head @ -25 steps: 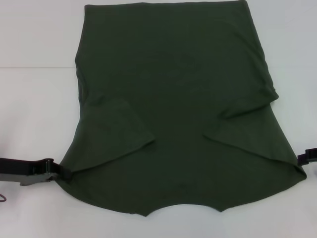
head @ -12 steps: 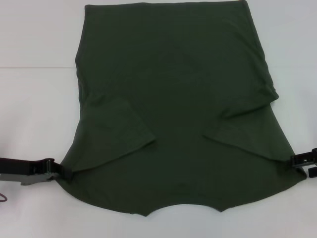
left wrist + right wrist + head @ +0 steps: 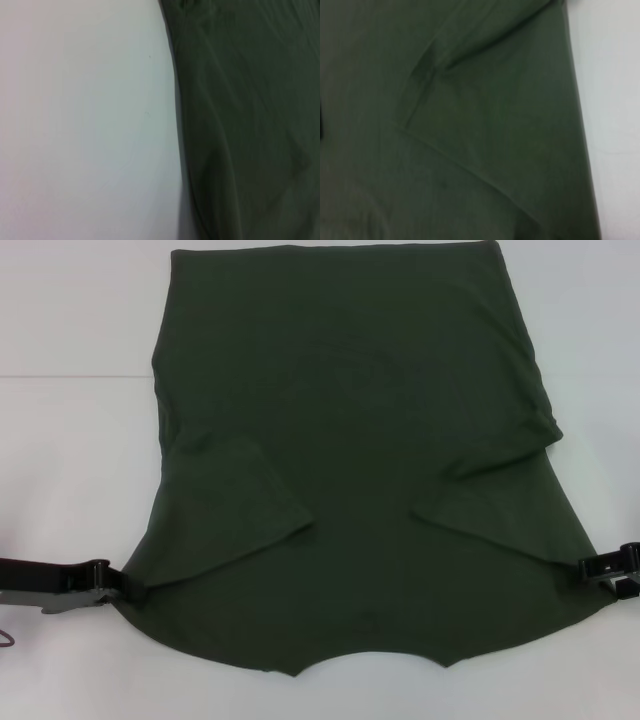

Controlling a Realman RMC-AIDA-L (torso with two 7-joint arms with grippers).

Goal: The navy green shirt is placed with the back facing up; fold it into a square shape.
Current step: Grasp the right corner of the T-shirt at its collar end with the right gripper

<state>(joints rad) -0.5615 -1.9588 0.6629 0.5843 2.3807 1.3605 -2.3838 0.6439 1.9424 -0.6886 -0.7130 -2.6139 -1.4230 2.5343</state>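
Desk [image 3: 70, 310]: white, plain surface, bare on both sides of the shirt.
Navy green shirt [image 3: 350, 440]: lies flat on the desk, plain side up, both sleeves folded inward over the body, collar edge on the near side.

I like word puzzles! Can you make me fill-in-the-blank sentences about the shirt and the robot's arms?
1. The navy green shirt lies on a ____ table.
2. Both sleeves are folded ____ over the shirt's back.
3. The left gripper is at the shirt's ____ edge.
4. The right gripper is at its ____ edge.

Missing: white; inward; left; right
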